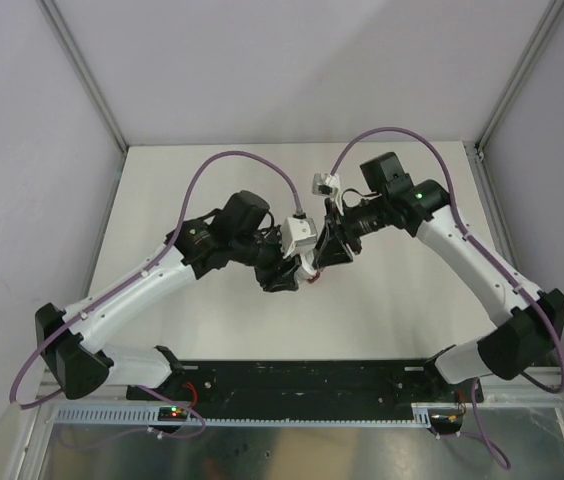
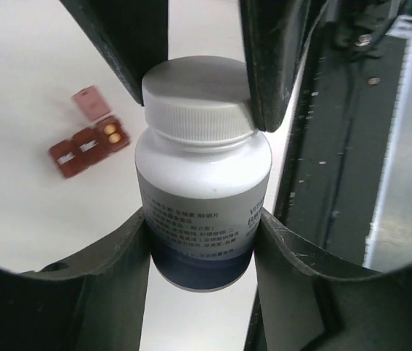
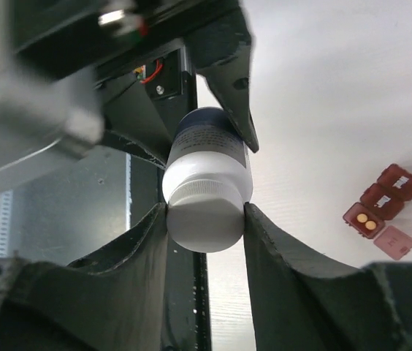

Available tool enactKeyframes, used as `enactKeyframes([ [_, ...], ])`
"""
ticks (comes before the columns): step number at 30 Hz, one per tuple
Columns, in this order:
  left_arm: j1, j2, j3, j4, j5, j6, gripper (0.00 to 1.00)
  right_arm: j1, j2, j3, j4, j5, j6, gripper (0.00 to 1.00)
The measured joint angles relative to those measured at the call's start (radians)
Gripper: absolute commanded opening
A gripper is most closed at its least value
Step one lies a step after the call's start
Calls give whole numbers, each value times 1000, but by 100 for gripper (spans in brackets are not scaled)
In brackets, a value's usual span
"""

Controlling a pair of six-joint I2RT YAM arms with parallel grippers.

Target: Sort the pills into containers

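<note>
A white-capped pill bottle (image 2: 202, 190) with a dark blue base hangs above the table between both grippers. My left gripper (image 2: 202, 227) is shut on its labelled body. My right gripper (image 3: 206, 216) is shut on its ribbed white cap (image 3: 204, 223), a finger pressing each side. In the top view the two grippers meet mid-table, left gripper (image 1: 295, 268) against right gripper (image 1: 328, 248). The dark red containers (image 2: 88, 148) lie on the table to one side: one end compartment has its lid (image 2: 90, 102) flipped open and holds two yellow pills (image 2: 112, 132). The containers (image 3: 381, 201) also show in the right wrist view.
A black mounting rail (image 1: 302, 380) runs along the table's near edge between the arm bases, with a metal surface beyond it. Pale walls and aluminium posts (image 1: 82, 70) enclose the white table (image 1: 162, 180) on three sides.
</note>
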Motion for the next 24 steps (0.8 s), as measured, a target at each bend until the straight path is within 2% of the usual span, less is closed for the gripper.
enactKeyframes([
  [5,-46,1,-1,2,-220,-9,0,-40,92,1,45,-50,111,2],
  [10,-103,1,-41,63,-468,-30,0,-87,206,15,106,-119,267,9],
  [14,-138,6,-84,118,-642,-34,0,-113,313,38,147,-180,384,24],
  [17,-157,12,-112,146,-719,-26,0,-118,355,43,160,-198,435,41],
  [21,-169,12,-127,175,-767,-14,0,-121,359,50,161,-192,446,60],
  [24,-169,9,-127,209,-782,-1,0,-132,348,53,151,-180,430,67],
])
